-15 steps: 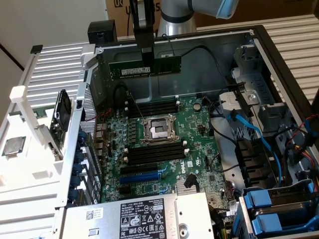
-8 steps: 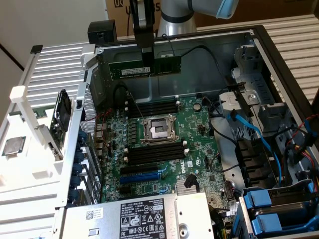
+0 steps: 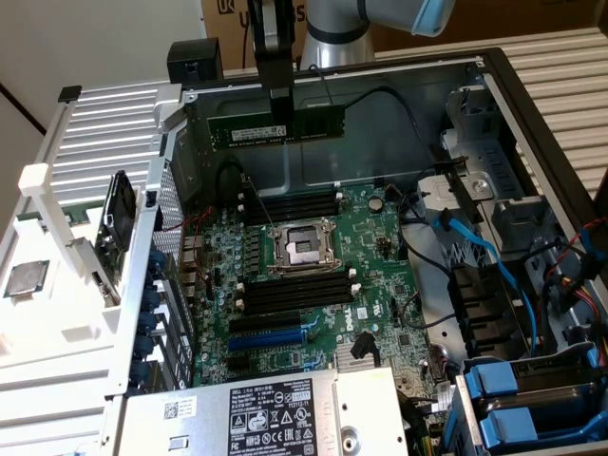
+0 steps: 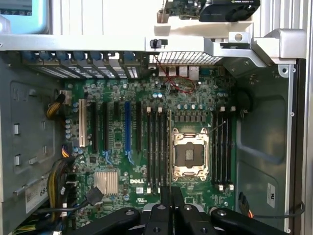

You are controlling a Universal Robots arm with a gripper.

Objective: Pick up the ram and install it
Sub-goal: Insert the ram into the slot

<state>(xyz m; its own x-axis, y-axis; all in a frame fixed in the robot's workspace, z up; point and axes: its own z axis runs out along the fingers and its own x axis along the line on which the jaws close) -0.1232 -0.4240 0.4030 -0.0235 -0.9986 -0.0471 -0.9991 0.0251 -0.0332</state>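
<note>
We've got the claw [image 3: 280, 116] clamped on the ram [image 3: 228, 128], gripping its top edge mid-length so the stick hangs level with the contacts down. It's in the air above the CPU socket [image 3: 302, 247], offset toward the case wall. Its long side runs parallel to the empty slots [image 3: 294, 202] beside that socket, which looks like alignment for seating; not yet inserted.

Robotics lab or hardware workshop. Signs: robot arm [image 3: 332, 33] over open PC case [image 3: 361, 157] lying on side, motherboard [image 3: 375, 256] exposed; pincer [image 3: 281, 106] gripping ram [image 3: 318, 123] above it; loose processor [image 3: 26, 278] lying beside case; cardboard boxes [image 3: 223, 24] stacked behind.
</note>
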